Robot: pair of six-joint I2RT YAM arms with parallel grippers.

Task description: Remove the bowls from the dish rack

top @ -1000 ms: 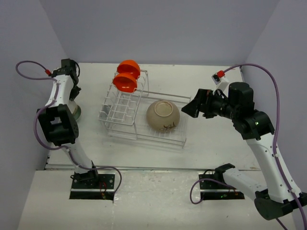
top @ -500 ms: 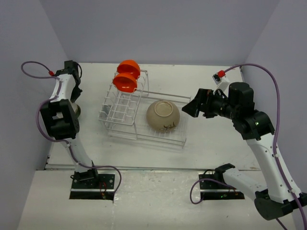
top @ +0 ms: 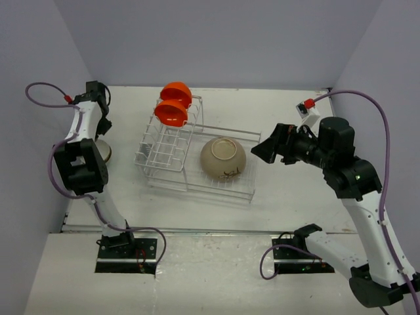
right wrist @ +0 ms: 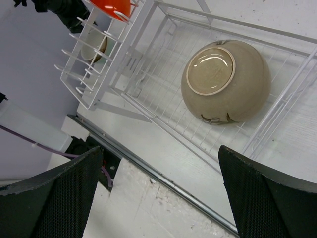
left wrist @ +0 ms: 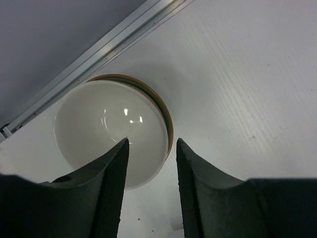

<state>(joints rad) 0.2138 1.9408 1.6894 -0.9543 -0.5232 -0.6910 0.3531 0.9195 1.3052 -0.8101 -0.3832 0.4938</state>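
At the far left, the left claw [left wrist: 151,144] hangs straight over a pale bowl [left wrist: 110,133], its two fingers spread apart and gripping nothing. That bowl sits mouth up on the desk [top: 295,111], nested inside a beige bowl [left wrist: 166,115] of which only a brown sliver of rim shows. The pair stands near the left edge, well apart from the dish rack [top: 226,131]. So two bowls look unloaded and three appear to be left, which puts the job a little under halfway. The rack lies with its long axis running roughly left to right across the desk, the tall slotted section at its left end and the low basket at its right. Two orange bowls [top: 172,113] stand on edge in the slotted section, one behind the other. Their mouths tip toward the near side and upward. To their right, the larger tan bowl [right wrist: 225,82] rests upside down in the low basket, foot ring up and a little tilted, dark markings showing on its near flank. Being round, the bowls have no long axis of their own. Furthest right, the right claw [right wrist: 159,150] hovers beside the basket end, fingers opened wide and empty, aimed toward the tan bowl but touching nothing.
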